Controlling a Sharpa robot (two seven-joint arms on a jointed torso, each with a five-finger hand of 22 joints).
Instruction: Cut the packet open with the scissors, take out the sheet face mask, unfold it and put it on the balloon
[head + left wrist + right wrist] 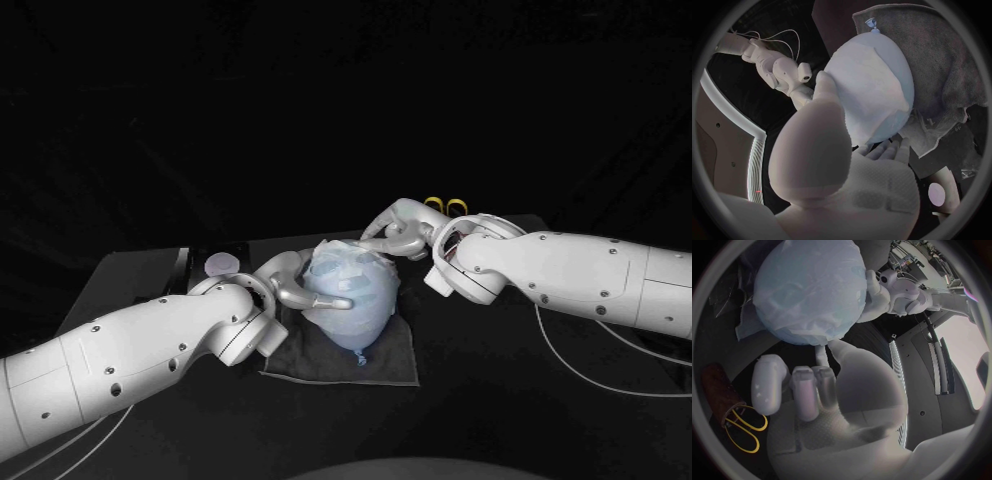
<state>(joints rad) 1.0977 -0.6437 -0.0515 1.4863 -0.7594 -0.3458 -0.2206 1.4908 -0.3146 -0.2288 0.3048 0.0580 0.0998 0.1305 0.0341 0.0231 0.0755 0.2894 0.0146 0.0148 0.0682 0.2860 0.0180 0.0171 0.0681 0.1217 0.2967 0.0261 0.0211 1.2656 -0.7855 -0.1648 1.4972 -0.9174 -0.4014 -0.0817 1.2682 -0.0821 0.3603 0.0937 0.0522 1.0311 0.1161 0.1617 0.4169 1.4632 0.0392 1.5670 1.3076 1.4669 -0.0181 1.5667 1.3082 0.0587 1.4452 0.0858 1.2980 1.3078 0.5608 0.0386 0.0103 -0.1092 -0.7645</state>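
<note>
At the centre of the head view the balloon (355,332) lies on a dark cloth (387,367) with the sheet mask (343,275) draped over it. The left hand (289,287) is at its left side, the right hand (395,238) at its upper right, and the scissors (444,205) are just above. Left wrist view: thumb and fingers (887,150) are open around the balloon. Right wrist view: the fingers (804,390) are curled in and one touches the mask; whether it pinches, I cannot tell.

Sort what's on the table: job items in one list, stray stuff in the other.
For the job: balloon; sheet mask draped over it; scissors at the back; left hand and right hand, both at the balloon.

Lying about: grey cloth under the balloon; pale round disc.
</note>
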